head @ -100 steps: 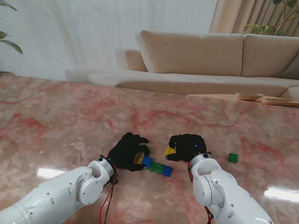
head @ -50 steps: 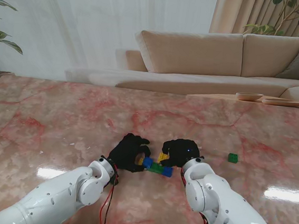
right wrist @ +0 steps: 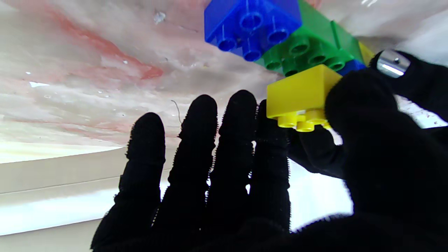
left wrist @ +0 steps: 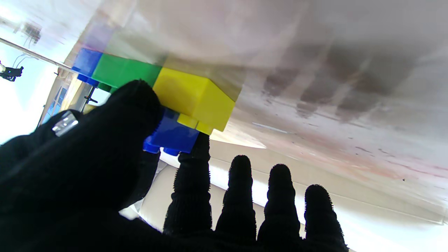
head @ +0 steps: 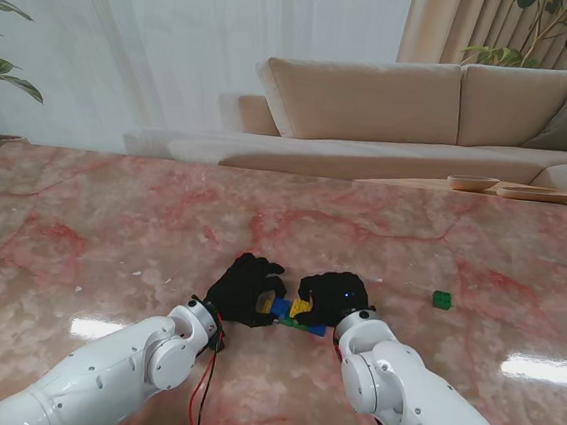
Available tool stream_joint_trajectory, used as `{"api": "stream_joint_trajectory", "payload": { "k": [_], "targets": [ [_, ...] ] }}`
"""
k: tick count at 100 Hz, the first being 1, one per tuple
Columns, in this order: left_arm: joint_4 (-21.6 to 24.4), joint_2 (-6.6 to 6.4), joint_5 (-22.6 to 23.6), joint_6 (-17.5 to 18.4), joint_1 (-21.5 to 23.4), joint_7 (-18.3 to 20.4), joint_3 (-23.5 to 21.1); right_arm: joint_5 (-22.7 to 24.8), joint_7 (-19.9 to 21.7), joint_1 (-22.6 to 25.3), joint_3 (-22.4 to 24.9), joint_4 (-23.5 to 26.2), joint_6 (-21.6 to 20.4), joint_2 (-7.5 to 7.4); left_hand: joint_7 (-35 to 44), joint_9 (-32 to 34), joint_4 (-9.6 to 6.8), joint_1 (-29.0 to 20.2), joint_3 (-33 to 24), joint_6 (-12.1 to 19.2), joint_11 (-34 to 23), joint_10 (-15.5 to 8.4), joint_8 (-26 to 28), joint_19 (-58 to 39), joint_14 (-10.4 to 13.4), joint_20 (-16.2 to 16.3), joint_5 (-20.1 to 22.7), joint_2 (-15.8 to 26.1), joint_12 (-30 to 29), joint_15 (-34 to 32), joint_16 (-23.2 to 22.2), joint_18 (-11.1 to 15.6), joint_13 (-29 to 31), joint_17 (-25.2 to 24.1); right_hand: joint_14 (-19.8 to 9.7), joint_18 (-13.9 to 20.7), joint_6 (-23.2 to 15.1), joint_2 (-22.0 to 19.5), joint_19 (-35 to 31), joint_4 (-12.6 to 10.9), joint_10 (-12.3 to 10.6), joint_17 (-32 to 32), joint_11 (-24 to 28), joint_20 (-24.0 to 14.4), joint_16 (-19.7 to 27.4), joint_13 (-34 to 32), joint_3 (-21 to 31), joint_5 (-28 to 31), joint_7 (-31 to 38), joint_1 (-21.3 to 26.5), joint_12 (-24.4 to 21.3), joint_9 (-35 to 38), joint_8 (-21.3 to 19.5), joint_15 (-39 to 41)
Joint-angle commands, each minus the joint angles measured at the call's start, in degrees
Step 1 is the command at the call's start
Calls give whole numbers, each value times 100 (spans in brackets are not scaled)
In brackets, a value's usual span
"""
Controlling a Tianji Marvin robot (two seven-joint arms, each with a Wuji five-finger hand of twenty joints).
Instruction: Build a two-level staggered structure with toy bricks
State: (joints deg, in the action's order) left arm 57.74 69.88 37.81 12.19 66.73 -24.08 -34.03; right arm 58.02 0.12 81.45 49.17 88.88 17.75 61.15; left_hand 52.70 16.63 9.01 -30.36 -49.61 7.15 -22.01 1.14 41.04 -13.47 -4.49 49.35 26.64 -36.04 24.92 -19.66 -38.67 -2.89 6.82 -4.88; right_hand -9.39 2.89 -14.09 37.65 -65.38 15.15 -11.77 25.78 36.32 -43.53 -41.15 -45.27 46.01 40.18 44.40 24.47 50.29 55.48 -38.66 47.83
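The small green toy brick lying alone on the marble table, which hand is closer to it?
Right. The right hand is at the brick row, with the small green toy brick off to its right across bare table. The left hand is on the row's left end, farther away.

Daylight through the sheer curtains [head: 178, 52] fills the stand view evenly, sharp throughout. The glossy table [head: 82, 213] shows white glare patches at lower left and lower right. Both wrist views are backlit, their lower parts blown out, gloved fingers [right wrist: 206, 140] nearly silhouettes; the left wrist's tabletop is blurred.
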Motion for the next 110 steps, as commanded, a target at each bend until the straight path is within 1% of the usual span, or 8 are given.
{"api": "stream_joint_trajectory", "payload": {
  "k": [1, 31, 69, 96, 101, 104, 110],
  "targets": [
    [-336, -35, 27, -24, 252, 95, 126, 8, 49, 41, -22, -69, 23, 21, -47, -55, -152, 182, 51, 184, 13, -95, 20, 19, -86, 32, -201, 18, 47, 36, -38, 12, -4, -45, -16, -47, -525, -364, -260, 65, 25, -35, 2, -169, -120, -112, 288, 557, 515, 306, 92, 55, -137, 94],
    [-342, -32, 19, -23, 248, 101, 129, 22, -207, 22, -132, -198, 32, 50, -47, -52, -153, 172, 38, 180, 11, -91, 16, 13, -83, 40, -208, 6, 47, 31, -39, 6, 1, -48, -28, -46, -521, -401, -245, 68, 17, -44, -6, -170, -119, -85, 221, 520, 507, 285, 59, 13, -142, 80],
    [-348, -44, 28, 15, 241, 116, 125, 32, -386, -15, -261, -325, 56, 69, -48, -58, -156, 173, 24, 174, 12, -99, 11, 13, -79, 41, -218, 32, 45, 33, -37, 20, -8, -46, -37, -42, -519, -419, -240, 63, 9, -46, -5, -178, -112, -56, 172, 477, 492, 280, 8, -33, -144, 62],
    [-359, -43, 36, 48, 229, 109, 137, 167, -285, 42, -238, -186, 132, 44, -46, -57, -156, 168, 12, 174, 10, -100, 9, 15, -83, 41, -223, 26, 45, 33, -35, 17, -13, -47, -38, -33, -494, -445, -221, 66, 4, -67, -19, -179, -100, 0, 101, 386, 459, 261, -78, -124, -137, 35],
    [-365, -41, 36, 53, 226, 104, 139, 197, -263, 49, -237, -166, 136, 38, -46, -60, -156, 168, 14, 170, 11, -98, 8, 16, -75, 40, -222, 28, 44, 32, -35, 16, -10, -46, -39, -26, -472, -463, -212, 79, 4, -79, -40, -178, -94, 29, 52, 345, 446, 231, -119, -161, -132, 21],
    [-368, -40, 34, 56, 226, 101, 140, 203, -250, 54, -236, -155, 136, 35, -46, -59, -155, 166, 14, 169, 10, -95, 8, 16, -80, 39, -222, 21, 45, 30, -36, 18, -6, -45, -40, -18, -473, -505, -202, 57, 5, -87, -20, -181, -83, 43, -83, 325, 446, 278, -237, -179, -131, 6],
    [-375, -37, 31, 61, 224, 96, 142, 210, -261, 48, -245, -166, 130, 36, -47, -59, -156, 165, 13, 172, 10, -101, 7, 17, -74, 39, -224, 30, 45, 33, -35, 19, -14, -46, -41, -12, -447, -510, -198, 36, 8, -97, -17, -184, -76, 88, -98, 278, 419, 288, -269, -237, -120, -11]
  ]
}}
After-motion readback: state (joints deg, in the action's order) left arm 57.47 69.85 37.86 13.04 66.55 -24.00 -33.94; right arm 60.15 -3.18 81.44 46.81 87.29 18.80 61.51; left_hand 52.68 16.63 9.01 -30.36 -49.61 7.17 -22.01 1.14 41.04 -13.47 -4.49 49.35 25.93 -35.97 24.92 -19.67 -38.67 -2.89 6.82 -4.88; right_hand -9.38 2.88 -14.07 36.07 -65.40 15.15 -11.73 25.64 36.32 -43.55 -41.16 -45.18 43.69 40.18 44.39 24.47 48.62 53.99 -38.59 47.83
